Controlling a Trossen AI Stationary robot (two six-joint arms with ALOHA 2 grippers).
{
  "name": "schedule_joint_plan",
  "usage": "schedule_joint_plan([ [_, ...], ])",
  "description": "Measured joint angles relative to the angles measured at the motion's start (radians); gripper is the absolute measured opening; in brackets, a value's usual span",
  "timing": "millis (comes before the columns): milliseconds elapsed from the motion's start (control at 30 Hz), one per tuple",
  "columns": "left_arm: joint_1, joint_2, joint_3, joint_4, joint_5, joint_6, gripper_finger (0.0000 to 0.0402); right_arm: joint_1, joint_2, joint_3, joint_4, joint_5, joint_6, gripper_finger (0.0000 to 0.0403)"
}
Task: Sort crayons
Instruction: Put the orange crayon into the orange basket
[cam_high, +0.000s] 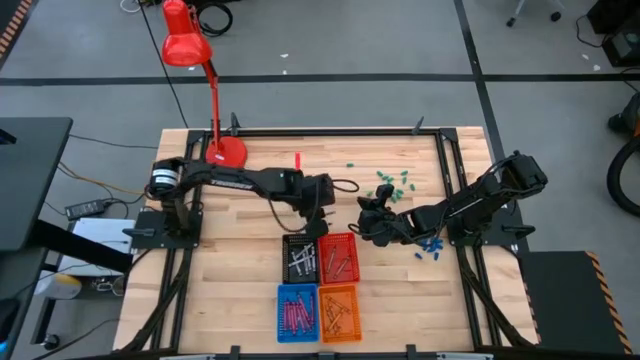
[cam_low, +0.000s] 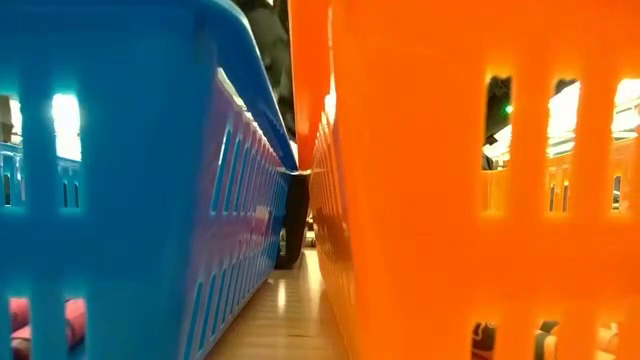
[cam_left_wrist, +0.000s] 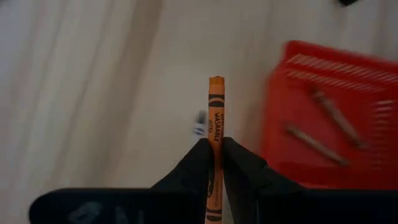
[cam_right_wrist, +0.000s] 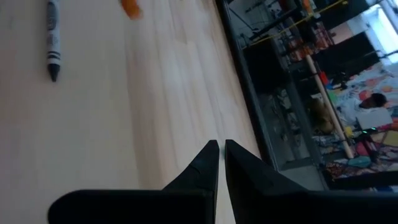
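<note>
High view: left gripper hovering just above the black basket; right gripper beside the red basket. Left wrist view: clenching an orange crayon. Right wrist view: closed, grasping nothing, over bare table.

The left pincer grips an orange crayon upright, near a red basket holding crayons.

Pale wood table, glossy plastic baskets
</note>
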Motion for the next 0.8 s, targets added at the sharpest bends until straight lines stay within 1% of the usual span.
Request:
schedule_joint_plan([
  [67, -0.025, -0.021, 0.0, 0.006, 0.007, -0.07, 0.0047, 0.0, 0.0, 0.0, 0.0, 0.029, 0.0, 0.0034],
  [200, -0.098, -0.044, 0.0, 0.031, 0.029, -0.182, 0.0047, 0.0, 0.0, 0.0, -0.003, 0.148, 0.0, 0.0034],
  [267, -0.147, -0.042, -0.001, 0.064, 0.033, -0.219, 0.0047, 0.0, 0.0, 0.0, -0.007, 0.194, 0.0, 0.0034],
  [333, -0.196, -0.034, 0.0, 0.123, 0.034, -0.229, 0.0047, 0.0, 0.0, 0.0, -0.021, 0.216, 0.0, 0.0034],
  [533, -0.328, 0.02, 0.0, 0.263, 0.0, -0.229, 0.0048, 0.002, 0.0, 0.0, -0.032, 0.225, 0.0, 0.0034],
  [700, -0.402, 0.066, 0.0, 0.369, -0.062, -0.227, 0.0048, 0.002, 0.0, 0.0, -0.032, 0.221, 0.0, 0.0034],
  [800, -0.44, 0.091, 0.0, 0.46, -0.065, -0.203, 0.0048, 0.002, 0.0, 0.0, -0.031, 0.219, 0.0, 0.0034],
])
